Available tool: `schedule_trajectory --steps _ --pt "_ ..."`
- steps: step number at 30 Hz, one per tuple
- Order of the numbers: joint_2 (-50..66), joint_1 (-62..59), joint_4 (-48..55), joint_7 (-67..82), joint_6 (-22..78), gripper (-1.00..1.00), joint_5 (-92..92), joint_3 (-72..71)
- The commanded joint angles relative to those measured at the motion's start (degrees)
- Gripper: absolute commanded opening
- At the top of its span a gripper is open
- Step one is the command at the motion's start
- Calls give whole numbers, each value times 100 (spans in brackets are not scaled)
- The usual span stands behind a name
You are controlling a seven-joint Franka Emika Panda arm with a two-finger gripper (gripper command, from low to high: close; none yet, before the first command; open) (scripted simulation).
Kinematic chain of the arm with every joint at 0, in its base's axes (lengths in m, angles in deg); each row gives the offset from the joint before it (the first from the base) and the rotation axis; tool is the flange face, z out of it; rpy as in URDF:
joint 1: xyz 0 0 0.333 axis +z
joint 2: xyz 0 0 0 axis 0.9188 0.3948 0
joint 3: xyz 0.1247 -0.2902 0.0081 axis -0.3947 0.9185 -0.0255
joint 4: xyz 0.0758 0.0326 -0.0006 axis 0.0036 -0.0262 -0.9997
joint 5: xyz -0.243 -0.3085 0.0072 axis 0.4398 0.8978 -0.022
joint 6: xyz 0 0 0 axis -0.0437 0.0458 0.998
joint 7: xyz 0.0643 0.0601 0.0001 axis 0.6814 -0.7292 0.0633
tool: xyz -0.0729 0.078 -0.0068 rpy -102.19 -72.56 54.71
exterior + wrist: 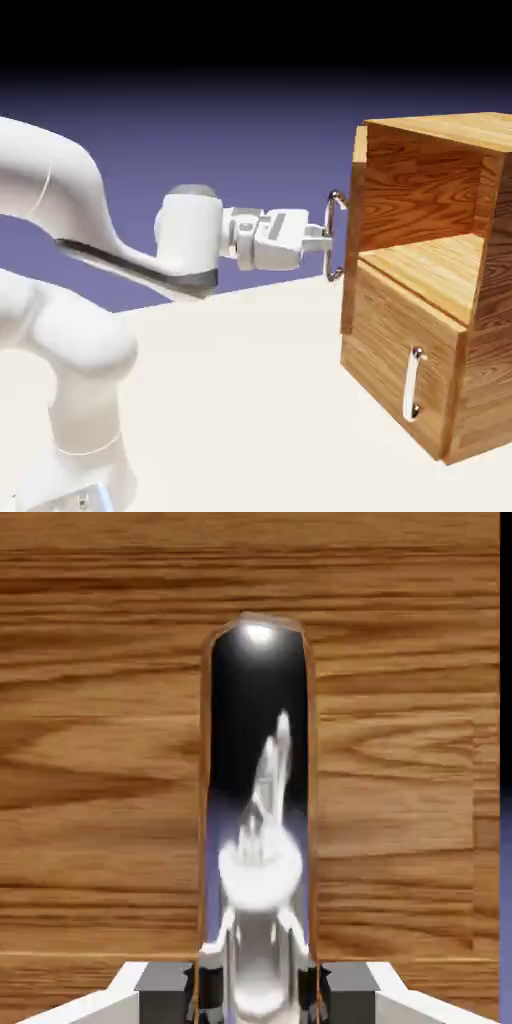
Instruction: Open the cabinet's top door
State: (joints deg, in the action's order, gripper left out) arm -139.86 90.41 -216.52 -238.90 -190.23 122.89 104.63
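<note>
The cabinet of brown wood grain stands at the right of the exterior view. Its top door has swung out and shows nearly edge-on, so the upper compartment lies open behind it. My gripper reaches level from the left and is shut on the top door's vertical silver handle. In the hand view the shiny handle rises between my fingertips, with the door's wood filling the picture behind it.
The lower door is closed, with its own silver handle. The cabinet rests on the pale table. My arm's white links rise at the left.
</note>
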Motion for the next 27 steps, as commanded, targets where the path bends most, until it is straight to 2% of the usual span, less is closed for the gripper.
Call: schedule_trajectory --steps 1,11,19,27 --pt "5 -75 -22 0 68 -100 -212 -209" --pt "78 -1034 -36 5 334 -100 -2147 -2285" --pt "-266 -2579 7 27 -612 -100 -3069 -3791" --pt "110 -2347 498 429 1040 -100 -5053 -5158"
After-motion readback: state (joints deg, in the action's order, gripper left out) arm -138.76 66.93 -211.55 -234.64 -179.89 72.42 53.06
